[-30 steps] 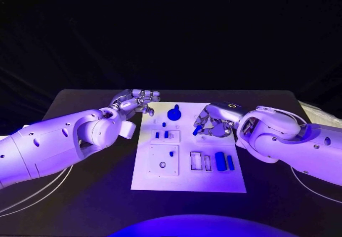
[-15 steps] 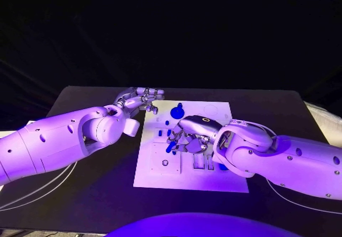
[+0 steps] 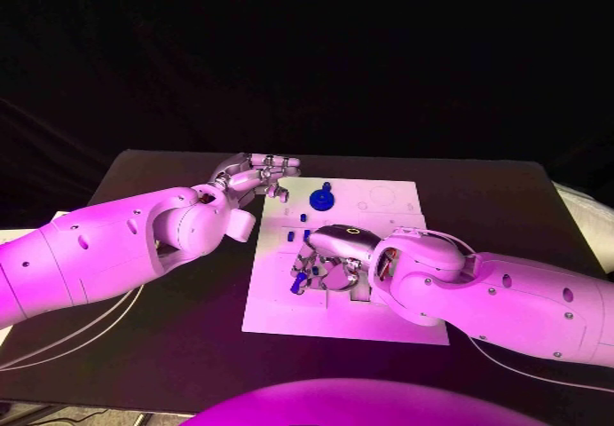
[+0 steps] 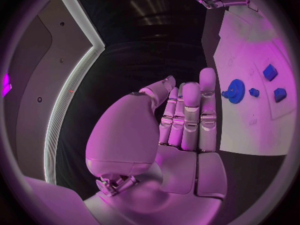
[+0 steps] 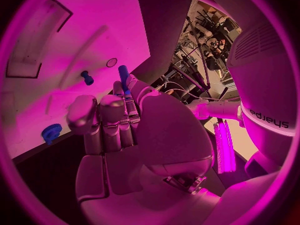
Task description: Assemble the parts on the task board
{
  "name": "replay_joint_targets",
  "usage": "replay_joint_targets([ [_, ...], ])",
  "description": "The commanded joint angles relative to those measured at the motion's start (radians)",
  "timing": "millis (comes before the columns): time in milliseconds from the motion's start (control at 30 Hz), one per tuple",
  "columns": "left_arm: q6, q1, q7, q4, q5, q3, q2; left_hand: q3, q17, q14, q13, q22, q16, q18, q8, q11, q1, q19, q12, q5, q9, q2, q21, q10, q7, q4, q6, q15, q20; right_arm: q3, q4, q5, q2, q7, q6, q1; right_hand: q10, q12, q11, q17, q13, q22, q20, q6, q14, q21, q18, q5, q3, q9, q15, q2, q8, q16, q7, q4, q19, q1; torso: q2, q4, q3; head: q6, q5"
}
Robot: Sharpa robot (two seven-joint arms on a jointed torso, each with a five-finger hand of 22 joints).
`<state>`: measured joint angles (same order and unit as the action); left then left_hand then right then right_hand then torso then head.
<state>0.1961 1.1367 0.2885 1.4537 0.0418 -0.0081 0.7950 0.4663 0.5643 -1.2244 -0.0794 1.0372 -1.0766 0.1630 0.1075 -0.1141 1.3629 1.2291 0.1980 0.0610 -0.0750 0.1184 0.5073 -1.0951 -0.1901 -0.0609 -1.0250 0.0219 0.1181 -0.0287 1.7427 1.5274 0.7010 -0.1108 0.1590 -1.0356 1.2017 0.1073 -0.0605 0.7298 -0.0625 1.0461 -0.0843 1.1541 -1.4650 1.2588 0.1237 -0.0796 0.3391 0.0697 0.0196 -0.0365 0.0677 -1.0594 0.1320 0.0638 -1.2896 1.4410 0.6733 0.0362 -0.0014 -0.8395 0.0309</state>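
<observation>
In the head view the task board (image 3: 384, 327) lies at the middle of the black table (image 3: 512, 191), and the right hand (image 3: 330, 263) hangs over the board's centre-left area with its fingers curled in around a blue peg (image 3: 298, 283), which sticks out at about 8 o'clock from the hand. The left hand (image 3: 258, 171) sits just off the board's far left corner, toward 11 o'clock from the board's centre, its fingers drawn close together and holding nothing. A blue gear (image 3: 320, 200) rests on the far part of the board, at about 4 o'clock from the left hand and apart from it, and small blue parts (image 3: 304, 234) lie between the gear and the right hand. In the left wrist view the left hand (image 4: 178, 120) shows its fingers (image 4: 190, 116) straight and side by side, narrow gaps only, with nothing in them; the gear (image 4: 235, 90) lies on the board (image 4: 247, 130) beyond the fingertips. In the right wrist view the right hand (image 5: 119, 130) pinches the peg (image 5: 124, 78) at the fingertips, its free end pointing toward the board (image 5: 81, 30), close to a small round hole (image 5: 111, 62); whether it touches the surface cannot be told. A small blue part (image 5: 86, 77) stands near the fingertips.
</observation>
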Motion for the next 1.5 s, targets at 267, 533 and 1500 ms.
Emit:
replay_joint_targets([
  [267, -0.020, 0.000, 0.001, 0.003, -0.001, 0.001, 0.002, -0.006, 0.001, 0.001, 0.002, -0.001, -0.007, 0.019, 0.007, -0.001, 0.010, 0.004, 0.004, 0.000, 0.000, -0.001, -0.006, 0.005, -0.001, -0.001, 0.009, 0.003, 0.003, -0.001, -0.014, 0.069, -0.005, -0.027, -0.043, 0.003, -0.001, -0.007, -0.009, -0.004, -0.001, -0.001, -0.005, 0.000, 0.002, 0.003, -0.012, -0.011, 0.013, 0.002, -0.005, -0.005, 0.004, -0.005, 0.001, -0.003, -0.002, -0.007, 0.000, -0.0028, 0.0001, -0.001, 0.011],
  [533, -0.021, 0.000, 0.001, 0.003, -0.001, 0.001, 0.003, -0.008, 0.001, 0.001, 0.002, -0.002, -0.008, 0.018, 0.007, -0.002, 0.009, 0.005, 0.005, -0.001, 0.000, -0.001, -0.007, 0.007, -0.001, -0.001, 0.010, 0.004, 0.004, -0.002, -0.025, 0.097, -0.019, -0.051, -0.073, 0.003, 0.000, -0.007, -0.010, -0.005, -0.001, -0.001, -0.005, 0.000, 0.003, 0.003, -0.012, -0.012, 0.014, 0.002, -0.005, -0.006, 0.004, -0.005, 0.002, -0.003, -0.001, -0.009, -0.001, -0.0003, -0.0003, -0.003, 0.009],
  [1500, -0.022, 0.000, -0.003, 0.005, -0.001, 0.001, 0.004, -0.008, 0.001, 0.001, 0.002, -0.002, -0.008, 0.018, 0.007, -0.002, 0.009, 0.005, 0.005, -0.001, 0.000, -0.001, -0.007, 0.007, -0.001, -0.001, 0.010, 0.004, 0.004, -0.024, -0.051, 0.242, -0.064, -0.082, -0.071, 0.004, -0.175, -0.042, -0.049, -0.265, 0.000, -0.295, -0.034, -0.194, 0.095, -0.207, 0.044, -0.025, -0.043, -0.006, -0.038, -0.092, -0.006, 0.199, 0.036, 0.006, 0.176, -0.084, -0.001, -0.0012, -0.0008, -0.006, 0.010],
])
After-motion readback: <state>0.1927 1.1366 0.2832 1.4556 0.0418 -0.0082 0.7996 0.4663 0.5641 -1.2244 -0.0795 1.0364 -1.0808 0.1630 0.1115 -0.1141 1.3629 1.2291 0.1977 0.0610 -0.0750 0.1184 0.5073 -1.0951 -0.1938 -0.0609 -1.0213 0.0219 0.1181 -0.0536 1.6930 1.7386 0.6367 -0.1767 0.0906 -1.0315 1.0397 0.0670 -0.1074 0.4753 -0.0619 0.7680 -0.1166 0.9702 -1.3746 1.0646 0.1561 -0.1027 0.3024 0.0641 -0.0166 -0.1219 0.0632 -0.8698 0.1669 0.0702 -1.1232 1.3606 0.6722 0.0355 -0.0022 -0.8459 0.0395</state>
